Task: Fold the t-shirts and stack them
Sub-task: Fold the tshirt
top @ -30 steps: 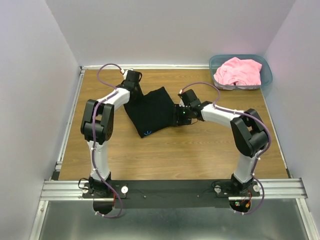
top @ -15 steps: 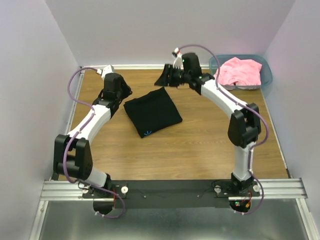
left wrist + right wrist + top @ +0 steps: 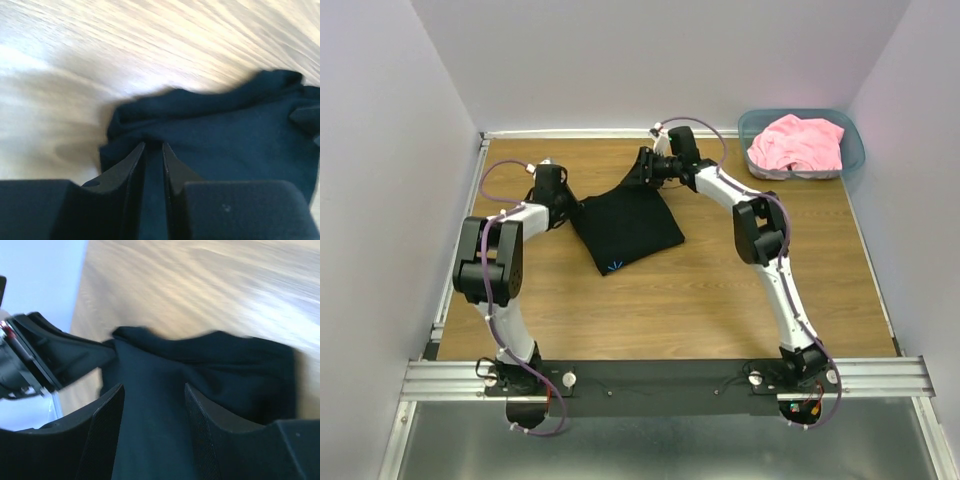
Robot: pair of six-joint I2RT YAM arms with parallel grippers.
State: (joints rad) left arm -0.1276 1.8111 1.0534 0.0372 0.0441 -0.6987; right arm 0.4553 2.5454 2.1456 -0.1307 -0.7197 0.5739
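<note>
Left gripper (image 3: 153, 145): jaws narrow, empty at the edge of the dark cloth, which its own camera shows. The overhead view places it at the shirt's left corner.
Black t-shirt (image 3: 625, 225): on the wooden table (image 3: 720, 300), folded, held by neither gripper. Only the overhead view shows its whole outline and a small blue mark (image 3: 612, 267).
Right gripper (image 3: 154, 386): jaws wide, cloth visible beyond the gap. Its camera also catches the left gripper at the far corner.
Pink t-shirt (image 3: 798, 143): crumpled in the teal bin (image 3: 855, 160), far right, overhead view only.
</note>
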